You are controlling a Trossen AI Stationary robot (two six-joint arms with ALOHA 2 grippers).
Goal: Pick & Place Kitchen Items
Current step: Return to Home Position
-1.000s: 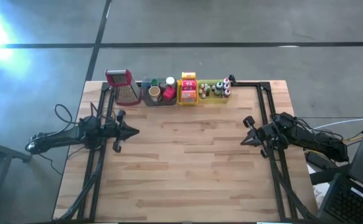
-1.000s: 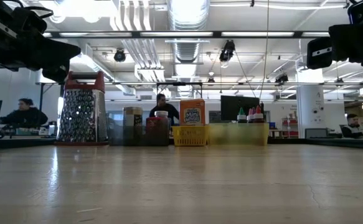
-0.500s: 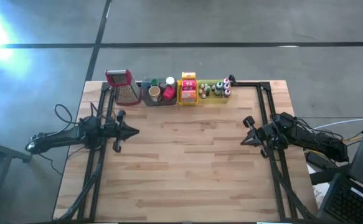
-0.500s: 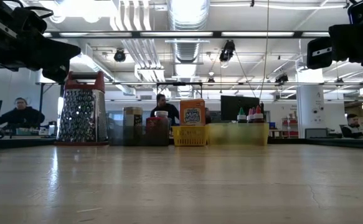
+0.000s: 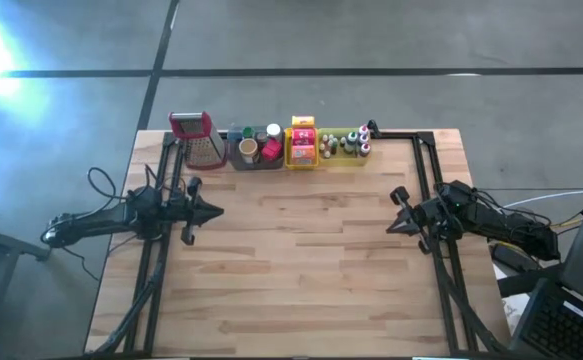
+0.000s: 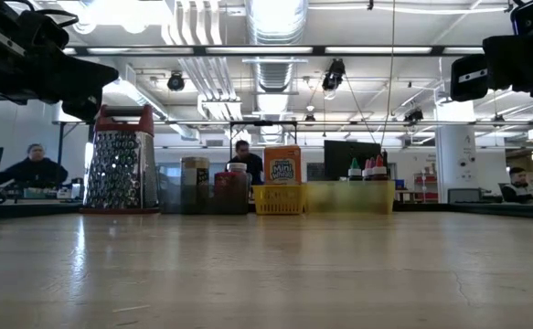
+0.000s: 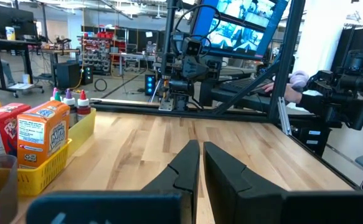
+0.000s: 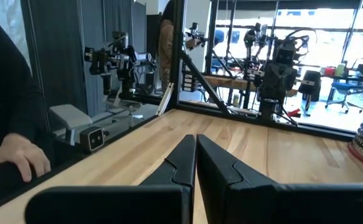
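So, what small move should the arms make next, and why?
Probably none beyond parking: the left gripper and right gripper hang shut and empty at the sides of the table, and all the items I can see already sit in the trays at the far edge, beside the grater.

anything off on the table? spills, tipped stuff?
Nothing stands out. The items sit in the bins along the far edge, the grater upright beside them, no spill visible. The left gripper and right gripper are shut, at the sides.

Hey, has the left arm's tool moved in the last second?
No. In the high view the left tool lies just as far from the red-topped metal grater as before.
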